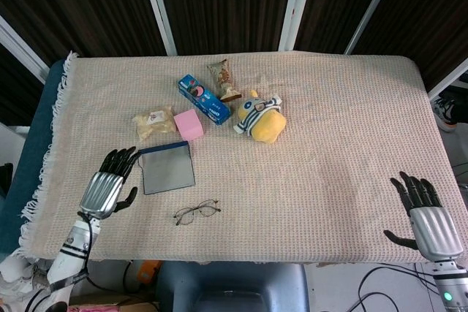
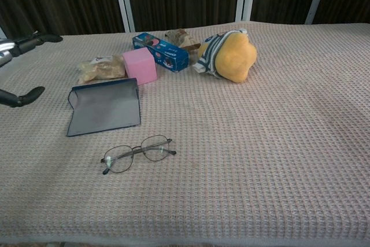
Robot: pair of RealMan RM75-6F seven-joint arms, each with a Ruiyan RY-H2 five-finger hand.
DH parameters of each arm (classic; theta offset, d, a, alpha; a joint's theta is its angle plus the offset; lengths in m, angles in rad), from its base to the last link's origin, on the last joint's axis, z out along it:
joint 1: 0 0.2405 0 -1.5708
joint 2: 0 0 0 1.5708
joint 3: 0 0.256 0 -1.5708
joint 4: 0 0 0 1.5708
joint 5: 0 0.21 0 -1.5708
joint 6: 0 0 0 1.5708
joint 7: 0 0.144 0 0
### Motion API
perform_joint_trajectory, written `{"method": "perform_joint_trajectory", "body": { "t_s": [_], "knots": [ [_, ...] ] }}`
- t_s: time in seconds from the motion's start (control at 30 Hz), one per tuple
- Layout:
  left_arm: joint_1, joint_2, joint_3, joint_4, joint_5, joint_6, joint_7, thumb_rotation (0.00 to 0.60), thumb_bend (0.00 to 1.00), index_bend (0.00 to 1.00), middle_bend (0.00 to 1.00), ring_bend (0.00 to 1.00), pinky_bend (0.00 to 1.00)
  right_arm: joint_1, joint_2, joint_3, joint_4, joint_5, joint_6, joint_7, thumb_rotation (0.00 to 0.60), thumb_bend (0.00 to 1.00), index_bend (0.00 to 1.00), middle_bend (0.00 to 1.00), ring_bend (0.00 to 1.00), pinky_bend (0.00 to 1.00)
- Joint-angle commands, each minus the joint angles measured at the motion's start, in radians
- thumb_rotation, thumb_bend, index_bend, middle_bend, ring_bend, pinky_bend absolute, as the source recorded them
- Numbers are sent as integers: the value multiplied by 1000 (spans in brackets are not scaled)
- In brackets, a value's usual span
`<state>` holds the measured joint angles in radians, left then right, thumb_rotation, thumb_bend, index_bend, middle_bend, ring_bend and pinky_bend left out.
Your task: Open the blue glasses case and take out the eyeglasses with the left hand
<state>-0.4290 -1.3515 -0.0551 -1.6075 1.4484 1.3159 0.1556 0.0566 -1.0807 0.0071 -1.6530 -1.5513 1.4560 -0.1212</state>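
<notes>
In the head view, the eyeglasses (image 1: 197, 211) lie on the woven tablecloth (image 1: 329, 144) just in front of the blue glasses case (image 1: 167, 168), apart from it, lenses flat and temples folded in. That placement suggests the removal is done: the glasses rest free on the cloth. The case lies flat, its grey inside showing. The left hand (image 1: 107, 186) hovers to the left of the case, off it, fingers spread and holding nothing, which fits a hand with no more work on the case. The right hand (image 1: 429, 222) sits at the far right near corner, well apart from everything, fingers apart and empty, parked since the task belongs to the other arm. Behind the case stand a pink cube (image 1: 188, 123), a snack bag (image 1: 153, 121), a blue biscuit box (image 1: 202, 98) and a yellow plush toy (image 1: 260, 117), none touched

In the chest view, only the left hand's fingertips (image 2: 30, 40) show at the left edge, splayed and clear of the case (image 2: 104, 108). The eyeglasses (image 2: 137, 153) sit nearer the camera than the case, unobstructed. The right hand does not appear here
</notes>
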Motion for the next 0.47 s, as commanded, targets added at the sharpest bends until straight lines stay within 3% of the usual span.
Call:
{"method": "perform_joint_trajectory", "body": {
  "t_s": [0.03, 0.13, 0.47],
  "knots": [
    [194, 10, 158, 210, 239, 288, -194, 600, 418, 0, 0, 0, 0, 2, -11, 0, 0, 2, -4, -19, 600, 186, 0, 0, 0, 0],
    [224, -11, 175, 299, 262, 316, -202, 600, 418, 0, 0, 0, 0, 4, -20, 0, -1, 3, -7, -39, 600, 186, 0, 0, 0, 0],
    [225, 6, 162, 271, 246, 259, -178, 600, 417, 0, 0, 0, 0, 3, -24, -5, 6, -8, -3, -40, 600, 186, 0, 0, 0, 0]
  ]
}}
